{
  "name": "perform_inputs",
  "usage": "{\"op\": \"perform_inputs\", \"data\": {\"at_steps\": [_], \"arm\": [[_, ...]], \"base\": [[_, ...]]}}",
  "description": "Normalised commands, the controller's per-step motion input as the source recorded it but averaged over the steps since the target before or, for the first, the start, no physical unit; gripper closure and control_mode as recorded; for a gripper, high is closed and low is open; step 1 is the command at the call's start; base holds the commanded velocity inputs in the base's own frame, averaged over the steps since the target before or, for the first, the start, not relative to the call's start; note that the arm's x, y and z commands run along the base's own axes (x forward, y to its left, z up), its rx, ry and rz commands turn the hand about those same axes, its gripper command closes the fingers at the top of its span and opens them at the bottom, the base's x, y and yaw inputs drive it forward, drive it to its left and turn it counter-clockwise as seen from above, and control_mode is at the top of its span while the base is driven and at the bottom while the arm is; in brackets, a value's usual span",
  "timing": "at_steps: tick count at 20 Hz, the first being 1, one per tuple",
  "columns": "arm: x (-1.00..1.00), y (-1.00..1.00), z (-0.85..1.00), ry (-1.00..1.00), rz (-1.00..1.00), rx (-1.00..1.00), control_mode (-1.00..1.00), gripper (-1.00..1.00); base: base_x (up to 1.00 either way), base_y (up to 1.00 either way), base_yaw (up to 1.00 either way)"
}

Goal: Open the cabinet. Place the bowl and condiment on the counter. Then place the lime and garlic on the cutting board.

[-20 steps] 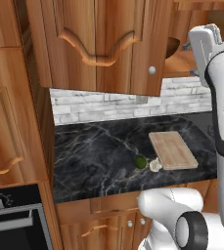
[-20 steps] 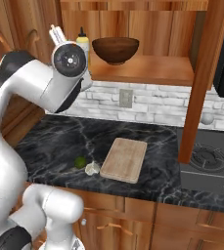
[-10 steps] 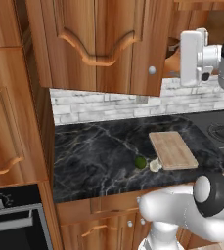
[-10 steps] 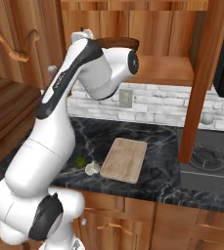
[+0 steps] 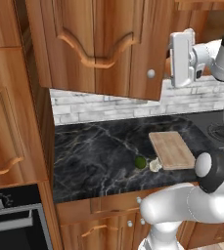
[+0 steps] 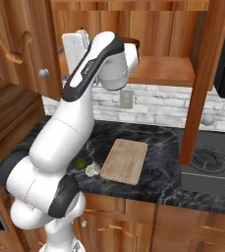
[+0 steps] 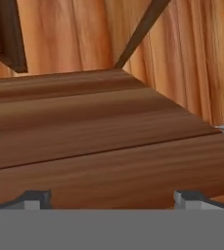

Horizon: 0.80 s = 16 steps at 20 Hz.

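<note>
The cabinet door (image 5: 99, 44) stands swung open to the left. My gripper (image 5: 174, 58) is up at shelf height just past the door's edge, and it also shows as the gripper (image 6: 73, 47) in the right base view. In the hand view the gripper (image 7: 113, 199) is open, fingertips (image 7: 35, 197) wide apart over bare wooden boards with nothing between them. My arm hides most of the dark bowl (image 6: 128, 39) on the cabinet shelf (image 6: 168, 74); the condiment is hidden. The lime (image 5: 140, 162) and garlic (image 5: 155, 165) lie on the counter beside the cutting board (image 5: 172, 150).
The black marble counter (image 5: 94, 156) has free room left of the lime. A stove burner (image 6: 207, 157) sits at the right past a wooden post (image 6: 197, 83). An oven (image 5: 11, 219) is at the lower left. A wall outlet (image 6: 127, 98) is behind the arm.
The arm has swung round and the hand has shifted slightly left and lower beside the door edge. The arm now covers the bowl and condiment in the right base view.
</note>
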Motion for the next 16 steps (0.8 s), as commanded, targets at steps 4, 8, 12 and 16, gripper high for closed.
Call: {"op": "perform_inputs", "data": {"at_steps": [4, 8, 12, 16], "arm": [[-1.00, 1.00, 0.00, 0.00, 0.39, -0.01, -1.00, -1.00], [-0.69, 1.00, -0.25, 0.00, 0.32, -0.13, -1.00, -1.00], [-0.50, 1.00, -0.38, 0.00, 0.29, -0.14, -1.00, -1.00], [-0.32, 1.00, -0.22, 0.00, 0.21, -0.11, -1.00, -1.00]], "base": [[0.00, 0.00, 0.00], [0.00, 0.00, 0.00], [0.00, 0.00, 0.00], [0.00, 0.00, 0.00]]}}
